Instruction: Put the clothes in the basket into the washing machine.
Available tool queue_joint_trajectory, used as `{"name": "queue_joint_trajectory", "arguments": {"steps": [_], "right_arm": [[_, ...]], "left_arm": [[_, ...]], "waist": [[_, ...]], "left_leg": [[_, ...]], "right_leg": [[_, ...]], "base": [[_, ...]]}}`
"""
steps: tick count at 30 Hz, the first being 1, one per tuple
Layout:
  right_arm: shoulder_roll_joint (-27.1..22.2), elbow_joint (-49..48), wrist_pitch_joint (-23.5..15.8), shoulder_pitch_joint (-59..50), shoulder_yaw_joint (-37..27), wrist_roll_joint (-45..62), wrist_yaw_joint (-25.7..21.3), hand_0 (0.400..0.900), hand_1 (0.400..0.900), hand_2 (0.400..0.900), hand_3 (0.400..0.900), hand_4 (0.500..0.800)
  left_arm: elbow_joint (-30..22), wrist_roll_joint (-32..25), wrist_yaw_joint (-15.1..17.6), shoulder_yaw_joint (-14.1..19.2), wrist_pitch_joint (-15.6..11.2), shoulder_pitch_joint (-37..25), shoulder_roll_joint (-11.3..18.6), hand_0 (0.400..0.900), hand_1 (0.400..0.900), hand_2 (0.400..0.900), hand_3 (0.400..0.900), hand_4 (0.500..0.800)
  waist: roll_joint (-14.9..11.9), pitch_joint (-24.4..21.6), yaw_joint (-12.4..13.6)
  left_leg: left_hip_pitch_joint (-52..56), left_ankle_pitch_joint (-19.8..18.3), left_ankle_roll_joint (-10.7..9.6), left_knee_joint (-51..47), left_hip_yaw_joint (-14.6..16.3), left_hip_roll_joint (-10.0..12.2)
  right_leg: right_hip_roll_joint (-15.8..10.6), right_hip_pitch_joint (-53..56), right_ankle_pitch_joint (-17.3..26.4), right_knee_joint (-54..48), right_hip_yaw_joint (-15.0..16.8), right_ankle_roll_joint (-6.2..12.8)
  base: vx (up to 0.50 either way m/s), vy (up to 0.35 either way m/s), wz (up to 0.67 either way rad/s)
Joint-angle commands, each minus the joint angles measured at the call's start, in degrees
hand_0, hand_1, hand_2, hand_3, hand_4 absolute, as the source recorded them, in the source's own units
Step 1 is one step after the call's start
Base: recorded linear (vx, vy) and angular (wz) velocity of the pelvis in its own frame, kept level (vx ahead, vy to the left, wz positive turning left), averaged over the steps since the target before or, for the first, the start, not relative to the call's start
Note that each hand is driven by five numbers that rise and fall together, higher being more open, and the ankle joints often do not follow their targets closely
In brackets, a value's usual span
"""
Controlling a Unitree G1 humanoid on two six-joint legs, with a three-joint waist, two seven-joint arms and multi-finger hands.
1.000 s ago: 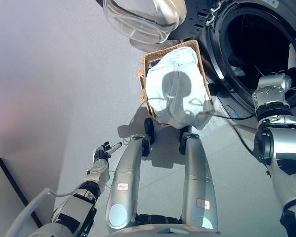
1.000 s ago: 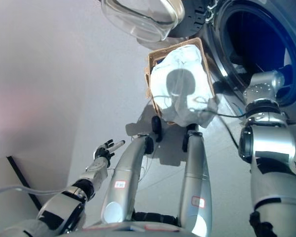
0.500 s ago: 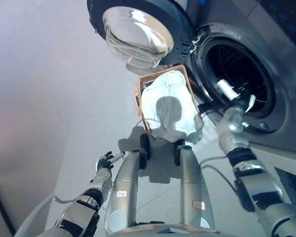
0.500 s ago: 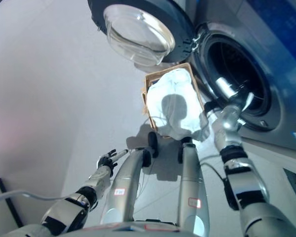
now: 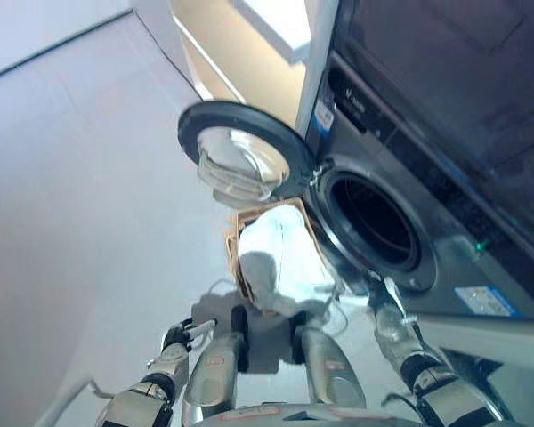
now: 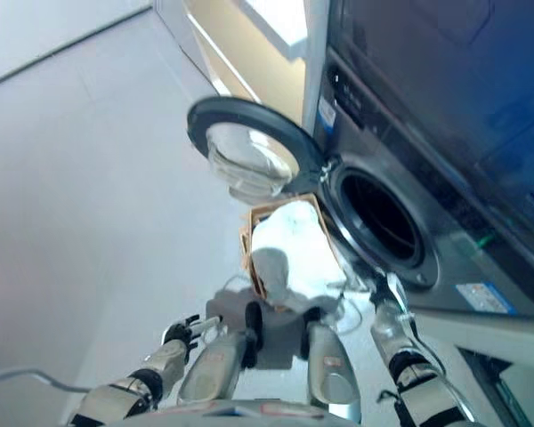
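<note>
**Left eye view: laundry basket waits beside open washer**

Left eye view looks down on a wicker basket (image 5: 234,258) standing on the pale floor (image 5: 80,205), just beside the front of a dark grey washing machine (image 5: 445,222); the basket is heaped with pale, whitish clothes (image 5: 280,258) that rise above its rim and spill over the near edge; the machine's round door (image 5: 240,160), with its clear bulging window, is swung wide to the left and hangs above the basket; the drum opening (image 5: 374,222) shows dark, and whether anything lies inside cannot be told. The robot's left hand (image 5: 180,338) shows low at the left, away from the basket, fingers loosely spread and holding nothing; the right hand (image 5: 384,307) is raised at the lower right, just below the rim of the drum opening and near the basket's right corner, its fingers extended and apart, empty.
</note>
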Motion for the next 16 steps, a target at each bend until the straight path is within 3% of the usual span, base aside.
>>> {"name": "queue_joint_trajectory", "arguments": {"steps": [1, 3, 9, 16], "right_arm": [[-1.4, 2.8, 1.5, 3.5, -2.6, 0.6, 1.3, 0.900, 0.900, 0.900, 0.900, 0.800], [0.1, 6.5, 2.2, 6.1, -6.3, 3.3, 2.7, 0.900, 0.900, 0.900, 0.900, 0.800], [1.4, 12.1, 3.6, 8.6, -11.8, 8.8, 5.3, 0.900, 0.900, 0.900, 0.900, 0.800], [1.4, 13.1, 4.1, 9.2, -13.0, 9.7, 6.2, 0.900, 0.900, 0.900, 0.900, 0.800]], "left_arm": [[0.4, 3.8, -0.3, 1.5, 0.1, 2.4, 2.2, 0.900, 0.900, 0.900, 0.900, 0.800], [2.2, 5.2, -1.0, 2.8, 0.6, 4.1, 2.5, 0.900, 0.900, 0.900, 0.900, 0.800], [4.3, 7.2, -2.9, 3.7, 1.3, 6.0, 2.1, 0.900, 0.900, 0.900, 0.900, 0.800], [5.0, 8.7, -4.0, 3.2, 1.9, 7.5, 1.3, 0.900, 0.900, 0.900, 0.900, 0.800]], "waist": [[1.7, -4.1, 0.1], [1.7, -7.1, -0.1], [1.9, -9.9, -0.8], [2.0, -12.0, -1.0]], "left_leg": [[0.4, 0.2, -2.5, -5.1, -0.4, -2.3], [5.5, 1.0, -2.7, -9.6, 0.3, -1.9], [9.3, -0.1, -3.0, -10.1, 0.7, -1.3], [11.4, -0.9, -2.9, -10.1, 1.0, -1.1]], "right_leg": [[1.8, 1.9, 0.2, -3.5, 0.3, 3.56], [2.1, 6.5, 1.1, -7.6, 0.7, 3.64], [2.4, 11.1, 0.4, -9.0, 0.4, 3.45], [2.5, 13.8, -0.2, -10.3, -0.3, 3.18]], "base": [[0.16, -0.029, -0.11], [0.15, -0.033, -0.13], [0.07, -0.039, -0.01], [0.03, -0.034, 0.02]]}}
